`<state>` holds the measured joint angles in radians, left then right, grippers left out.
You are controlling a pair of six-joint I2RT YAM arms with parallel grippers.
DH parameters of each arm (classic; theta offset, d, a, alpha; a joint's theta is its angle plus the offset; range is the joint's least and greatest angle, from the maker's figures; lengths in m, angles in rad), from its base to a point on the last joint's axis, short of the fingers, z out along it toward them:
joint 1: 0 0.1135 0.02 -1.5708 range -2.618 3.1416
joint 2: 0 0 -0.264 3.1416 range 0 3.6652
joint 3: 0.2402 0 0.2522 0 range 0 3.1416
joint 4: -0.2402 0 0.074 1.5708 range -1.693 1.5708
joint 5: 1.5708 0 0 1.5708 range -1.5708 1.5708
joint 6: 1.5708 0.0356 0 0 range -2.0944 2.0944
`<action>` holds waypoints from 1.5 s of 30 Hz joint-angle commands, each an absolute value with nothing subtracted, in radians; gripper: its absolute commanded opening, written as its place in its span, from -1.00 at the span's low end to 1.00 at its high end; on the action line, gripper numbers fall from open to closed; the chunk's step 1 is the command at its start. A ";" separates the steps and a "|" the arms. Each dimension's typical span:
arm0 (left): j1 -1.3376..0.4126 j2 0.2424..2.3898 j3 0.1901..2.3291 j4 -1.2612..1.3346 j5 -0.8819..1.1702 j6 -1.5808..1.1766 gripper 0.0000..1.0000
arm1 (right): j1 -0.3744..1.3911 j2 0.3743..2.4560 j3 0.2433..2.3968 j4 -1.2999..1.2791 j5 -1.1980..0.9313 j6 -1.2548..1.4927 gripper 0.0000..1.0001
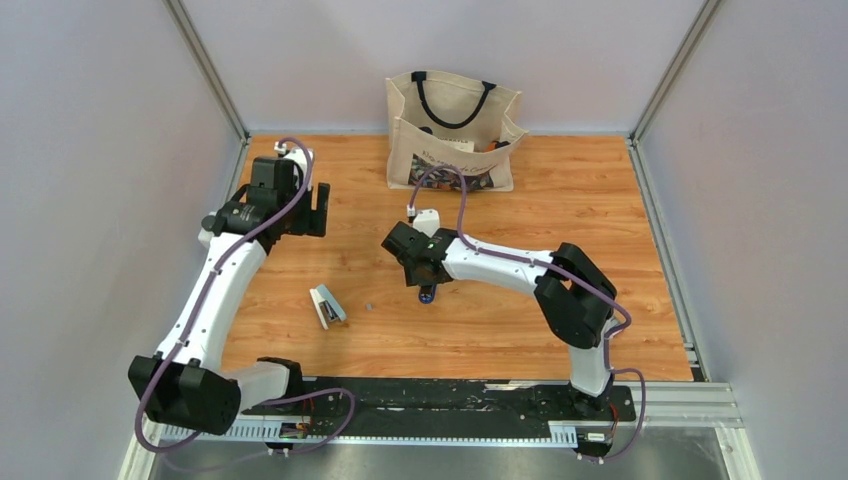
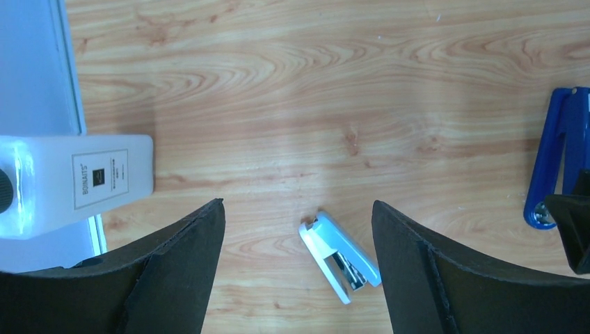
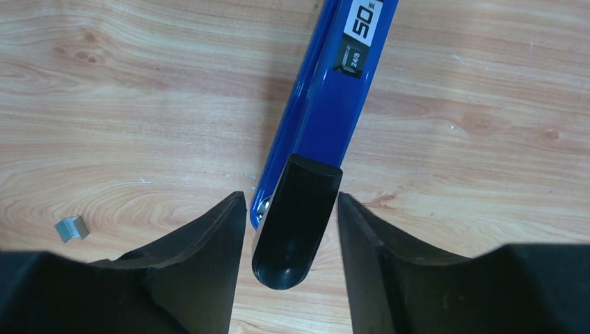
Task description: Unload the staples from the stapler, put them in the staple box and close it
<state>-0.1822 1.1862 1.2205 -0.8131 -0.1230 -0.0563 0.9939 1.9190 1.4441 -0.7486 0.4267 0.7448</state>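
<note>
The dark blue stapler (image 3: 334, 90) lies flat on the wooden table, its black end (image 3: 296, 223) towards my right wrist. My right gripper (image 3: 292, 198) is low over it, with one finger on each side of the black end. The jaws are open, with narrow gaps to the stapler. In the top view this gripper (image 1: 425, 272) covers most of the stapler (image 1: 427, 295). A tiny silvery-grey strip of staples (image 3: 71, 228) lies on the table to the left and also shows in the top view (image 1: 369, 306). My left gripper (image 2: 299, 209) is open, empty and held high at the far left (image 1: 318, 210).
A pale grey-blue and white stapler (image 2: 341, 257) lies on the table below my left gripper, also seen from above (image 1: 326, 305). A white labelled bottle (image 2: 76, 181) is by the left wall. A canvas tote bag (image 1: 455, 130) stands at the back.
</note>
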 commanded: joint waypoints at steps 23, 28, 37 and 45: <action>-0.294 1.204 1.025 -0.684 0.429 0.006 0.63 | 0.917 1.626 1.260 -0.436 0.304 0.982 -0.99; -0.310 1.295 1.031 -0.641 0.584 0.006 0.64 | 0.914 1.500 1.125 -0.272 0.279 1.041 -0.99; -0.336 1.341 1.014 -0.552 0.798 -0.022 0.64 | 0.905 1.394 0.939 0.053 0.227 1.153 -0.99; -0.410 1.390 1.022 -0.609 0.808 0.081 0.21 | 0.907 1.367 0.891 0.152 0.204 1.198 -0.99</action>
<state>-0.3939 1.3571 0.9970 -0.6060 0.7708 0.0196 0.9081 1.4410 0.8818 -0.0456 0.2081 1.1481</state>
